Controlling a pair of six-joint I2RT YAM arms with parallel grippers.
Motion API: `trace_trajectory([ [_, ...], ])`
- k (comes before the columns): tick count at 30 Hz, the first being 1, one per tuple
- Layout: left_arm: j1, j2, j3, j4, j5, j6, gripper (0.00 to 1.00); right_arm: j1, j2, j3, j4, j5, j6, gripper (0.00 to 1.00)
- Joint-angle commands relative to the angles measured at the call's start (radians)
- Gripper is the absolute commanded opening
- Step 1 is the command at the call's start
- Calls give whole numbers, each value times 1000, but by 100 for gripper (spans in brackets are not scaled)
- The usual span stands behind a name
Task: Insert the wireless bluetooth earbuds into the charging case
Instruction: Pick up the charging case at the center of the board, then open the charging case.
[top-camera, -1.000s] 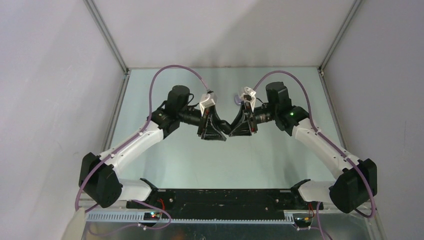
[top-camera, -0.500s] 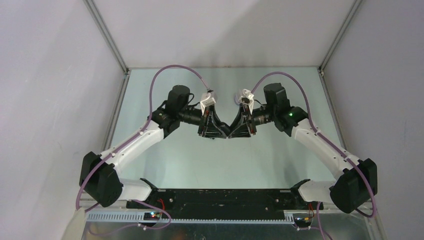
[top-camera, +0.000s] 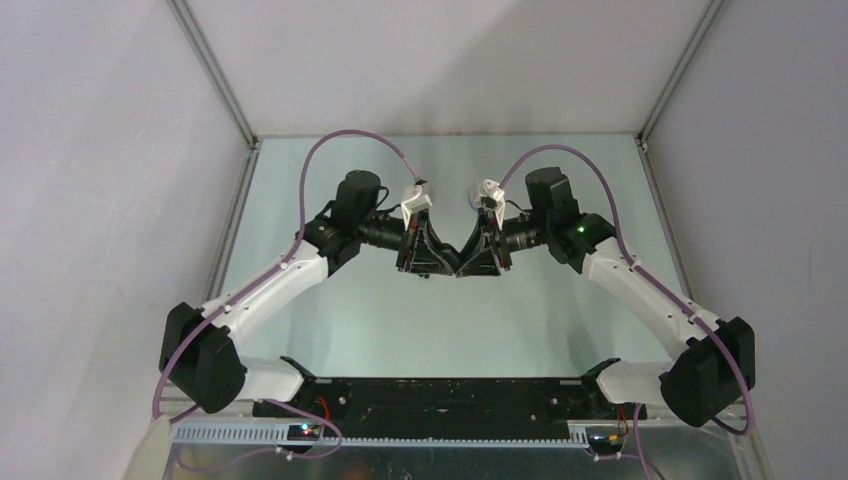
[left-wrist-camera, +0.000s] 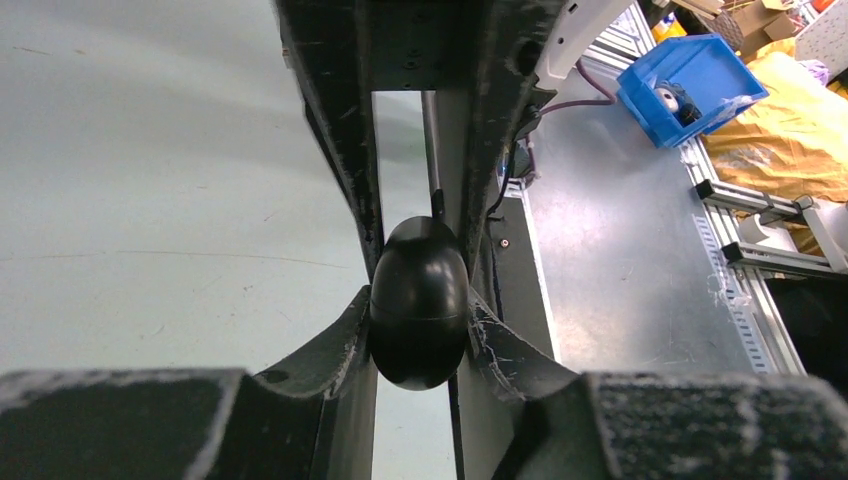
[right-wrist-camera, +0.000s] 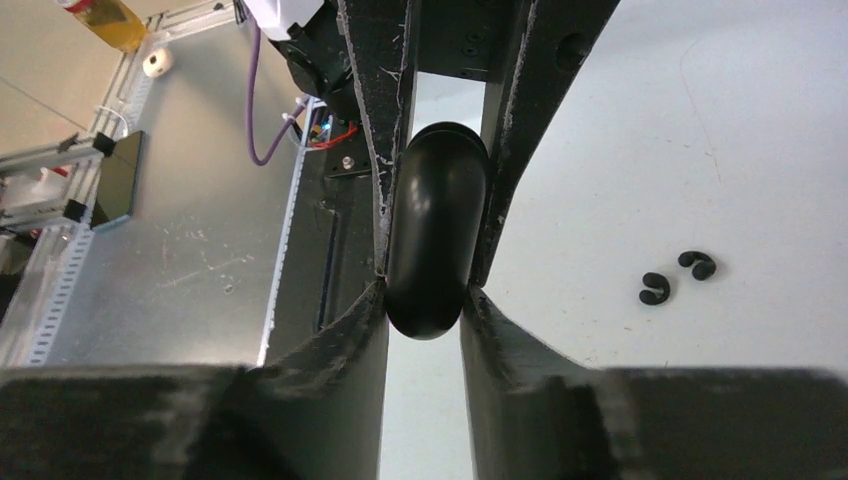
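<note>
A glossy black rounded charging case (left-wrist-camera: 420, 300) with a thin seam is clamped between my left gripper's (left-wrist-camera: 420, 215) fingers. My right gripper (right-wrist-camera: 437, 215) is opening around a black rounded body (right-wrist-camera: 436, 235), apparently the same case. In the top view the left gripper (top-camera: 446, 266) and the right gripper (top-camera: 470, 266) meet tip to tip above the middle of the table, and the case is hidden between them. Two tiny black curled earbuds (right-wrist-camera: 655, 288) (right-wrist-camera: 698, 265) lie side by side on the table to the right of my right fingers. The pale purple buds are not in view.
The pale green table (top-camera: 420, 330) is walled by grey panels at the left, right and back. The black base bar (top-camera: 440, 395) spans the near edge. Beyond the table, a blue bin (left-wrist-camera: 690, 85) and metal rails show in the left wrist view.
Over the last second the left gripper closed on the case while the two grippers stayed tip to tip. Both arms are moving slowly, and the right gripper is opening.
</note>
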Motion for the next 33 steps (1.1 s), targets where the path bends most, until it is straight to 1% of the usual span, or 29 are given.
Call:
trace_trajectory([
  [1, -11, -11, 29, 43, 30, 2, 3, 5, -21, 35, 43, 16, -12, 48],
  [2, -11, -12, 29, 39, 28, 8, 3, -4, -31, 35, 46, 11, -1, 56],
  [3, -10, -12, 29, 37, 27, 10, 2, -7, -40, 36, 54, 5, 11, 68],
  [4, -10, -10, 28, 35, 26, 13, 1, -15, -44, 35, 58, 2, 21, 73],
  [5, -12, -9, 28, 35, 25, 14, 1, -18, -51, 35, 70, 0, 41, 81],
  [6, -11, -8, 29, 31, 24, 18, 1, -25, -54, 35, 77, -2, 53, 84],
  [7, -12, -7, 29, 25, 20, 21, 0, -25, -57, 36, 91, 2, 72, 89],
  [9, -17, -3, 31, 17, 17, 25, 0, -22, -58, 35, 113, 39, 103, 95],
  [11, -21, -1, 31, 12, 17, 25, 0, -10, -54, 36, 129, 102, 119, 99],
  [14, -28, 4, 37, -8, 15, 64, 0, 5, -44, 34, 156, 227, 143, 99],
  [16, -37, 9, 45, -37, 13, 89, 0, 5, -35, 34, 170, 281, 164, 99],
  [18, -40, 14, 53, -55, 17, 101, 0, 4, -22, 34, 175, 304, 166, 99],
  [25, -42, 15, 62, -79, 26, 117, 0, -9, -33, 23, 166, 275, 131, 99],
  [33, -42, 1, 62, -91, 26, 131, 0, -74, -71, 23, 151, 233, 111, 99],
])
